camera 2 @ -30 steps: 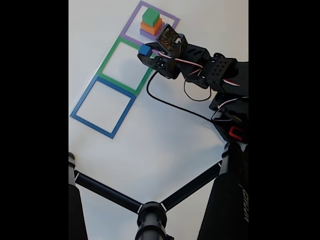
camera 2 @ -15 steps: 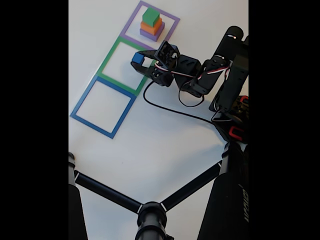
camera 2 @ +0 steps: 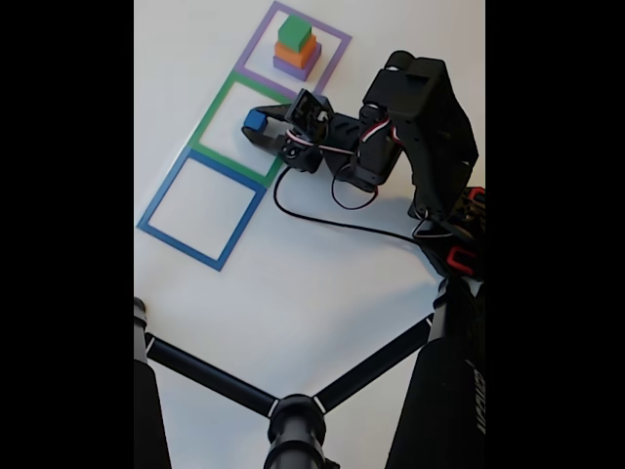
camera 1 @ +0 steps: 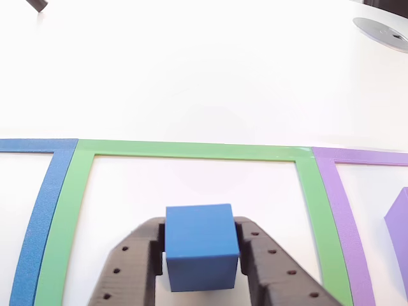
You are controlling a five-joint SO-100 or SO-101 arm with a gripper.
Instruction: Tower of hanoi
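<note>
While the jaws are clamping the blue cube (camera 1: pixel 201 245) from both sides, the gripper (camera 2: pixel 256 124) is hanging inside the green square (camera 2: pixel 208 127), w/ the cube's flanks pressed against the two black fingers (camera 1: pixel 131 268) in the other view. Whether the cube is touching the table yet I can't tell; in the other view its underside is looking slightly lifted, so prob. a bit above the surface.

Step in hand, as I'm reading it: setting the small blue cube down in the middle square. Doing it well is meaning lowering straight down, keeping the cube level, aiming for bare white well inside the green border, not on the tape, and letting go only once the base is resting flat. Fingers should be parting just enough to free it, then lifting vertically so nothing is dragging it sideways.

Moving outward: the purple square (camera 2: pixel 337 44) is sitting next along in the fixed view, holding the stack of green block (camera 2: pixel 294 33) on orange (camera 2: pixel 296 52) on purple. The blue square (camera 2: pixel 161 195) is lying on the far side.

Arm pose in the fixed view: upper links are folding up high over the base at right, forearm is reaching left and down, wrist is pitching low toward the table, cable (camera 2: pixel 332 220) is looping loose below it.
</note>
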